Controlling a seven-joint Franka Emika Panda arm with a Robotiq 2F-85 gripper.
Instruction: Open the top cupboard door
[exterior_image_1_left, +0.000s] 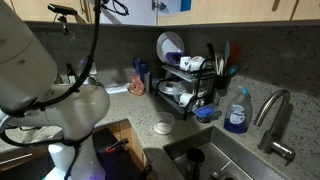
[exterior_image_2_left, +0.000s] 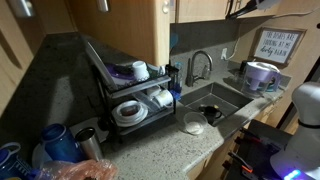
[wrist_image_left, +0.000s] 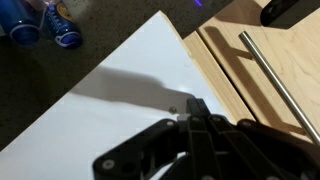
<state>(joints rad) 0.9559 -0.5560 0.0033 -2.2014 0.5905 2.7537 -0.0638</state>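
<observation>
In the wrist view the fingers (wrist_image_left: 200, 128) look pressed shut, holding nothing, over a white panel (wrist_image_left: 110, 90). The door (wrist_image_left: 245, 70) lies at two o'clock, its handle (wrist_image_left: 283, 85) apart from them. Shut fingers could skid off that thin bar, leaving the door unmoved.

top cupboard door (exterior_image_2_left: 120, 35) | light wood, metal bar handle | above dish rack (exterior_image_2_left: 135, 95) | openness unclear

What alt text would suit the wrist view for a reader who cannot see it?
The black hand, fingers together, points at a white panel that it shadows. To the right is light wood with a long metal bar handle; blue containers sit on dark countertop at top left.
</observation>
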